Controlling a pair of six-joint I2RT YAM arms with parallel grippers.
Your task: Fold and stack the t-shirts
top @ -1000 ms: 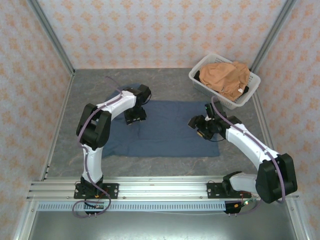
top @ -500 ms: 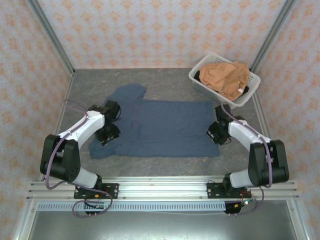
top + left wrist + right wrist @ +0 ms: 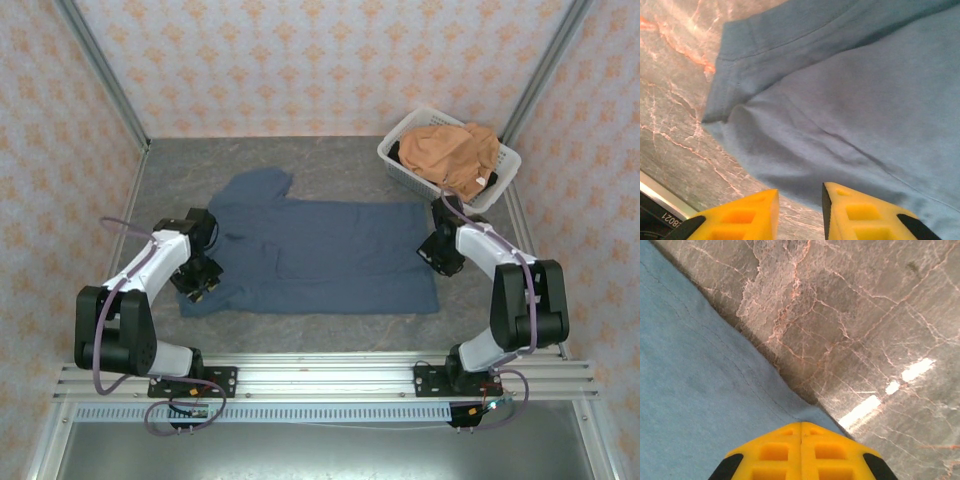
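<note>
Marbled tabletop under flat slate-blue t-shirt

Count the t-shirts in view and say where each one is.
2. The slate-blue t-shirt lies spread flat on the table; the orange-tan t-shirt is bunched in the white basket at the far right. Others may be hidden beneath it.
</note>
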